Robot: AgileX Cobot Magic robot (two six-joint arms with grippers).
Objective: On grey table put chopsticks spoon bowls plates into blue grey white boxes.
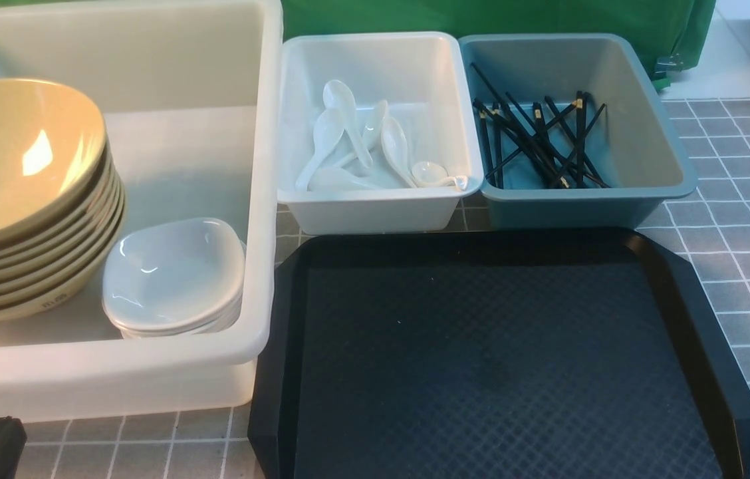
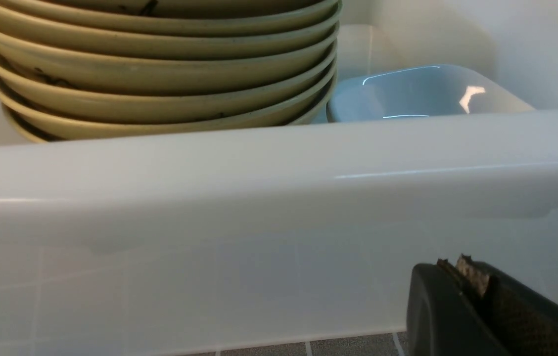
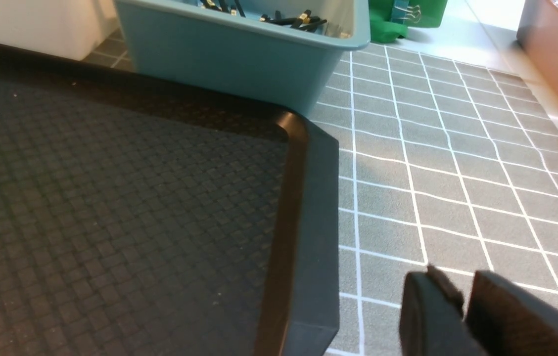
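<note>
1. Tub [image 1: 262, 199]: holds the stack of bowls [image 1: 22, 193] and, touching it, the stack of plates [image 1: 175, 276]. In the left wrist view its near wall rises just ahead of the left gripper [image 2: 477, 287], with bowls and plates beyond the rim.
2. Tray [image 1: 714, 346]: bare in every view, so nothing appears left to sort; the task looks finished or all but finished.
3. Table [image 1: 734, 219]: no loose tableware on the tiles that show. Open tiled table top lies ahead of the right gripper [image 3: 459, 291], with the tray's cut corner just to one side.
4. White bin [image 1: 468, 113]: several spoons [image 1: 362, 143] lie in it, well ahead of both grippers.
5. Blue-grey bin [image 1: 654, 113]: the chopsticks [image 1: 541, 143] lie crossed inside; its wall stands beyond the tray corner from the right gripper.
6. Left gripper: jaws pressed together, holding nothing, low by the tub's outer wall. Little room ahead; it would have to rise over the rim.
7. Right gripper: jaws a narrow slit apart, nothing between them, above bare tiles with free room around.
</note>
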